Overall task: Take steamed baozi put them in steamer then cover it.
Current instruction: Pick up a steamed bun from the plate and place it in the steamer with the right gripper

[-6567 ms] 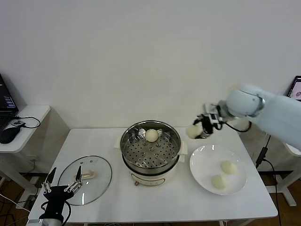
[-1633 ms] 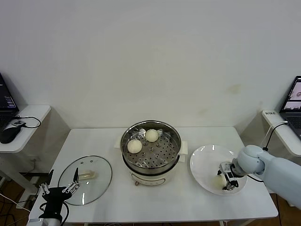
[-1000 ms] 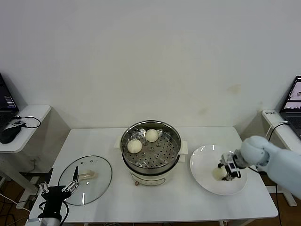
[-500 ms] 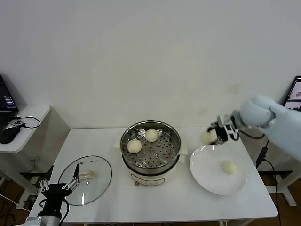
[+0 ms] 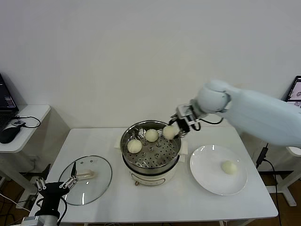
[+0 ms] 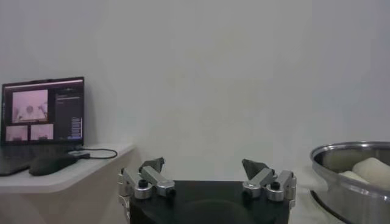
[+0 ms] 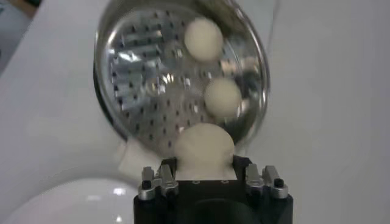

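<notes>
A third baozi [image 5: 169, 132], lifted off the plate [image 5: 207, 172] moments ago, is held clamped in the right gripper [image 5: 175, 128] over the steamer [image 5: 150, 162], while the left gripper [image 5: 55, 186] is parked open by the cover [image 5: 96, 180].

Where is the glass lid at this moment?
In the head view the lid lies flat on the table's near-left part, left of the steamer.

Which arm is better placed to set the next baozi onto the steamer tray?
The right. The right gripper is shut on a baozi above the steamer rim, with two baozi inside. The left gripper hangs open near the cover at the table's front left.
</notes>
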